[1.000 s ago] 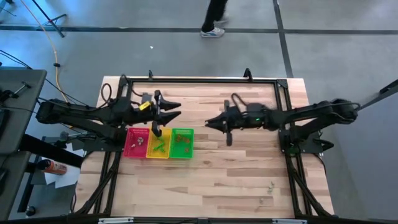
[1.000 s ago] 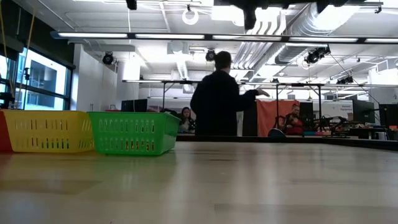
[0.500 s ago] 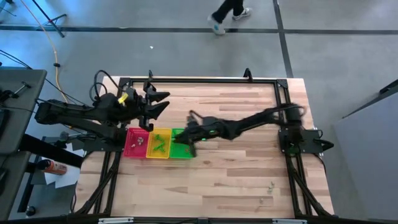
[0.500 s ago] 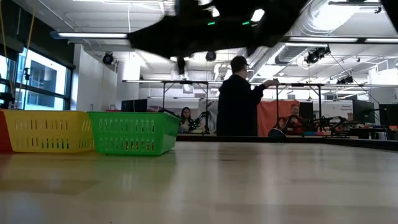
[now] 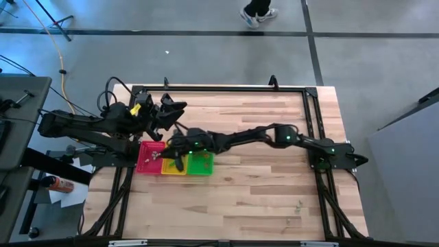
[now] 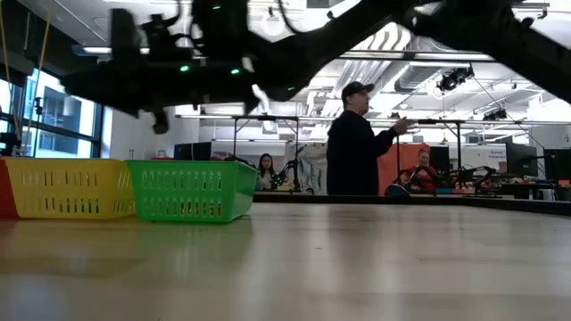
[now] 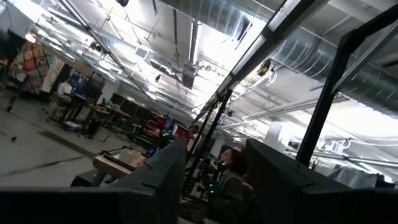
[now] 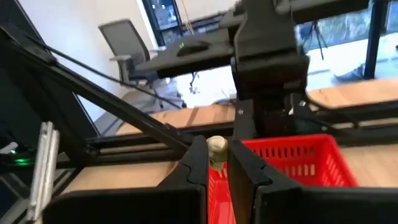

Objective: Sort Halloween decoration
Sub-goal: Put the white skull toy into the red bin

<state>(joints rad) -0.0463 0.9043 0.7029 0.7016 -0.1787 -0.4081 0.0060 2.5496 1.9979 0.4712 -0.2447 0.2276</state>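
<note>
While stretched almost the whole way across the table (image 5: 260, 199), clamped shut with the right claw (image 8: 216, 160) on a pale grey trinket (image 8: 216, 148), nipped at the very tips of the two dark fingers (image 8: 193, 171). Hung with it above the row of trays, about where the red tray (image 8: 292, 158) met the yellow tray (image 5: 173, 167); seen from above as the right claw (image 5: 163, 154) at the end of a long, low arm. Not touching either tray, as far as could be told.

Just beyond, stood in one line and touching: red tray (image 5: 148, 156), yellow, then green tray (image 5: 201, 163), close to the table's left side. Held a few small bits in red and green, too tiny to make out. From table height, showed as slotted walls of the yellow tray (image 6: 67, 187) and green tray (image 6: 192, 189), with the arm dark overhead.

Farther back, behind the trays, waited with the left claw (image 5: 180, 115) raised and tilted upward, fingers spread and nothing between them; same gap plain from its own wrist, left claw (image 7: 211, 180) against ceiling pipes.

Well apart, near the table's front right corner, lay a small green scrap (image 5: 299, 204).

Beyond the table, stood a person in a cap (image 6: 357, 147), one arm out; farther off, sat two more people (image 6: 265, 169) at benches.
</note>
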